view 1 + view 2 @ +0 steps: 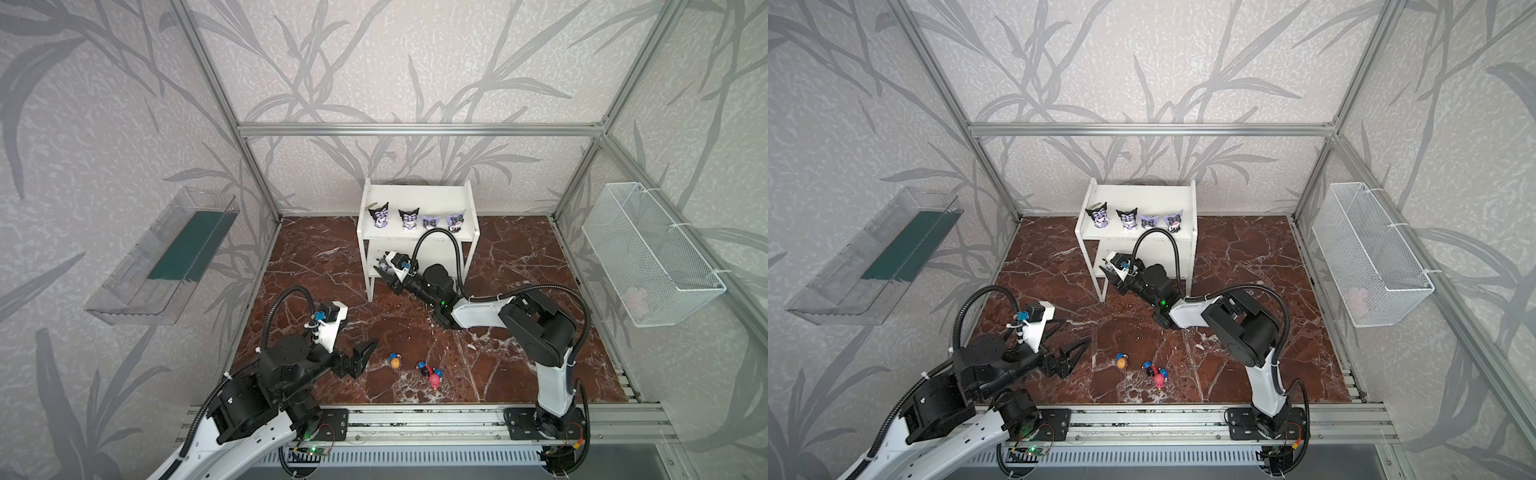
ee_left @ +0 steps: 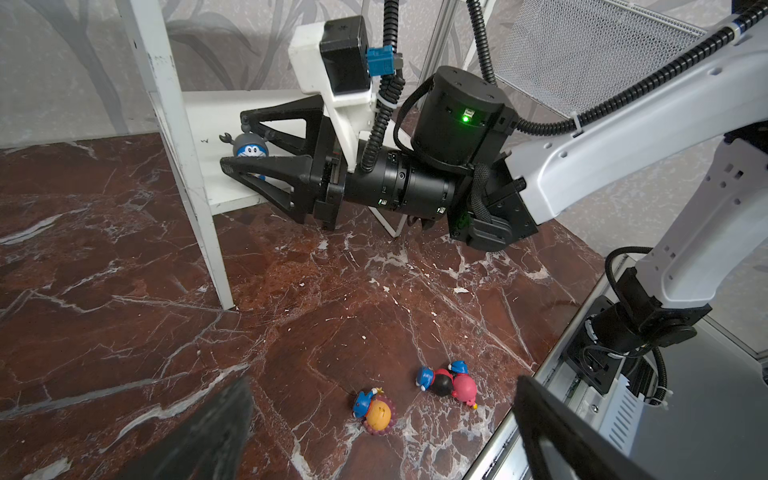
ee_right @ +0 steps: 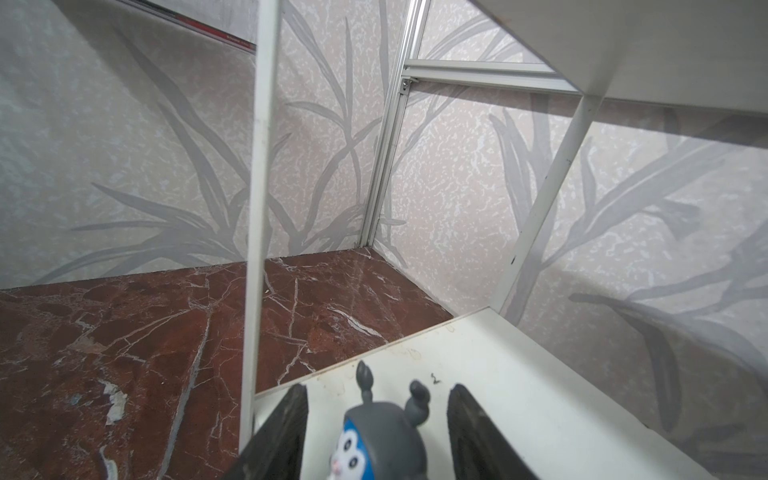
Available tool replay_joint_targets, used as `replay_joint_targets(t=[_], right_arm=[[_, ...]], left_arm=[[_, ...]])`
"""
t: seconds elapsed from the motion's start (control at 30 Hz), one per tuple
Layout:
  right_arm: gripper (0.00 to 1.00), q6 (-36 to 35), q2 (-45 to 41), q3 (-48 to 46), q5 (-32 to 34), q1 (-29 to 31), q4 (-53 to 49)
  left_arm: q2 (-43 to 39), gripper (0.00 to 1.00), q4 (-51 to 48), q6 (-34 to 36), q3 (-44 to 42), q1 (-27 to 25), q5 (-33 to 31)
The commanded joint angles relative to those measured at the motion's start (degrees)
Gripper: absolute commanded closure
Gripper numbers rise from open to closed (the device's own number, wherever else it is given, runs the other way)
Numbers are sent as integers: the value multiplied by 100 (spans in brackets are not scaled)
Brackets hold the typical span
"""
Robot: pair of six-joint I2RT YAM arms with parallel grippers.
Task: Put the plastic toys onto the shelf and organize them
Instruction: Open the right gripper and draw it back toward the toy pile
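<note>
The white shelf [image 1: 417, 195] is standing at the back wall, and the right pincer [image 3: 378, 390] is reaching in over its lower board [image 3: 540, 374], directly beneath the row of four pointed-eared figurines [image 1: 409, 218] that is filling the top board above it. The left pincer [image 1: 370, 353] is hovering wide open and empty over the marble floor [image 1: 519, 257], with the orange-headed toy [image 1: 395, 361], the black-red toy [image 1: 424, 368] and the pink toy [image 1: 434, 378] lying just ahead of its fingertips. The grey-headed figurine [image 3: 382, 432] is sitting on the lower board between the right pincer's fingers [image 3: 282, 428], which are standing apart with a gap showing on each side, so nothing is being gripped. The step in hand looks like the release. Doing it well probably means drawing the pincer straight back and level, brushing neither the toy's raised claws nor the thin front leg [image 3: 257, 208] close beside one finger, since so top-heavy a toy would be tipping easily.
</note>
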Motion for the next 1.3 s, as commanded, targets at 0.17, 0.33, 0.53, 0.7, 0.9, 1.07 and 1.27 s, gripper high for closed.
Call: replay_joint_targets(t=[0.17, 0.33, 0.53, 0.7, 0.9, 1.07, 1.27], right_arm=[[35, -61, -562, -480, 121, 10, 239], [32, -205, -1254, -1120, 155, 134, 81], [30, -557, -2576, -2238, 497, 663, -751], [30, -340, -3880, -3021, 918, 1160, -2147], [30, 686, -5288, -3499, 1501, 1951, -4513], [30, 1795, -5954, -3707, 1492, 2124, -6082], [31, 3052, -6214, -3707, 942, 2171, -7490]], left_arm=[[-13, 0, -35, 52, -7, -27, -20], [3, 0, -33, 65, -12, -27, -36], [32, 0, -33, 65, -7, -29, -27], [64, 0, -11, 64, -9, -32, 22], [68, 0, 23, 61, -20, -34, 82], [77, 0, 65, 78, -32, -27, 155], [184, 0, 102, 71, -42, -29, 236]])
